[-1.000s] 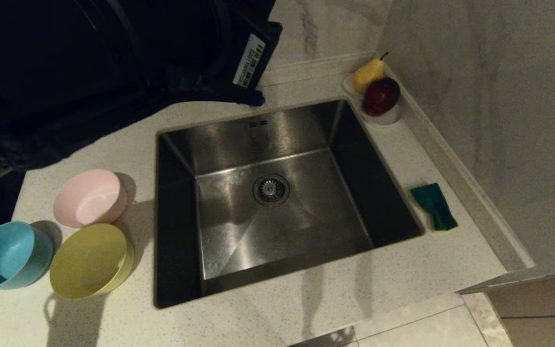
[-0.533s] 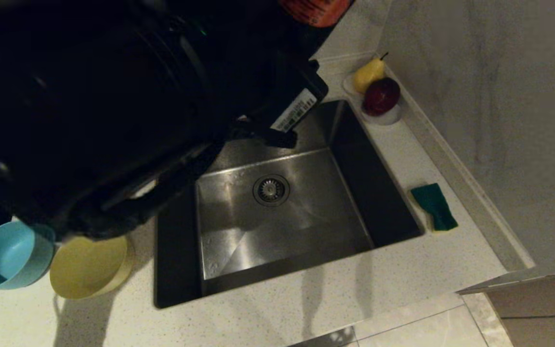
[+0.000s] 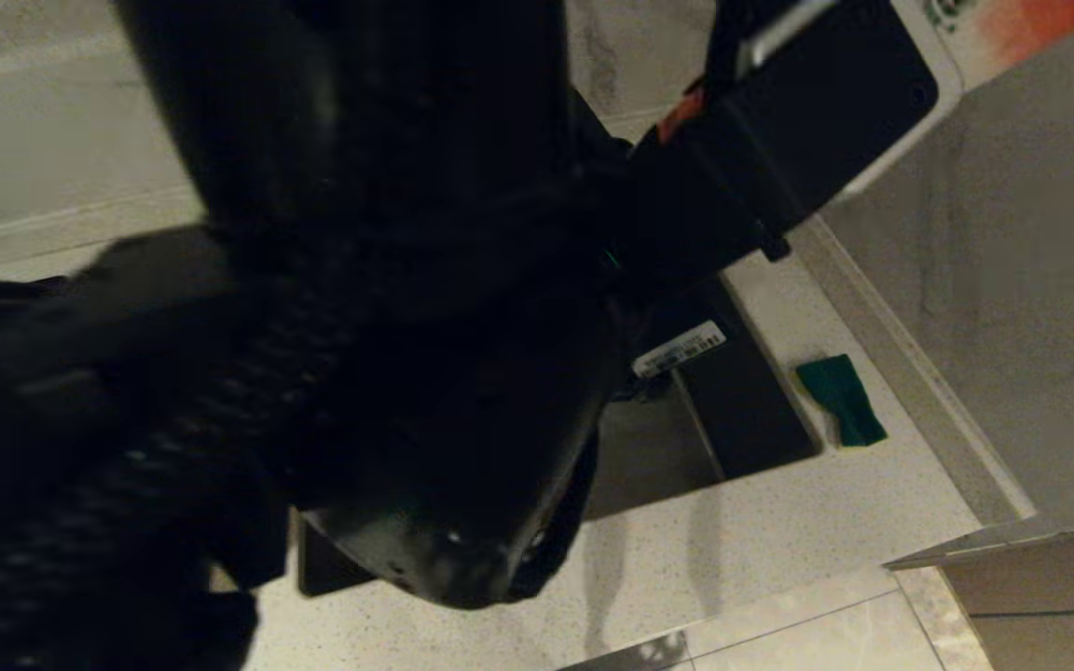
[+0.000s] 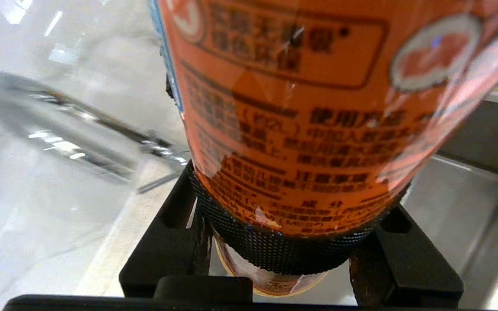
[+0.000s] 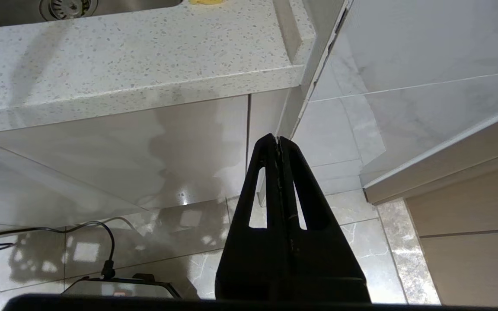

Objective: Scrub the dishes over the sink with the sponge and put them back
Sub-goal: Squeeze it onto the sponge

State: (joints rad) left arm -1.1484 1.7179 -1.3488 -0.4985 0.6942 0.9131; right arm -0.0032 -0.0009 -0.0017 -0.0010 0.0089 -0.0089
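Left wrist view shows the left gripper clamped on an orange-labelled bottle, its two black fingers pressed against the bottle's sides near one end, with a dotted black pad wrapped round its curve. The grip looks firm, and the bottle fills most of that camera's sight; beyond it the chrome tap shows blurred and a grey wall of the sink lies to the other side. It is probably washing-up liquid, carried over the basin so soap can be put down before any scrubbing. From the head camera the left arm spreads dark across nearly everything, so the three bowls cannot be seen at all. What stays visible is the sponge, green side up, lying on the counter between the sink's right rim and the raised strip along the counter's right edge, untouched and apart from any gripper. The right gripper hangs just out past the counter's front edge, above counter height, pointing at the floor tiles, its fingers pressed together on nothing; it seems parked out of the way.
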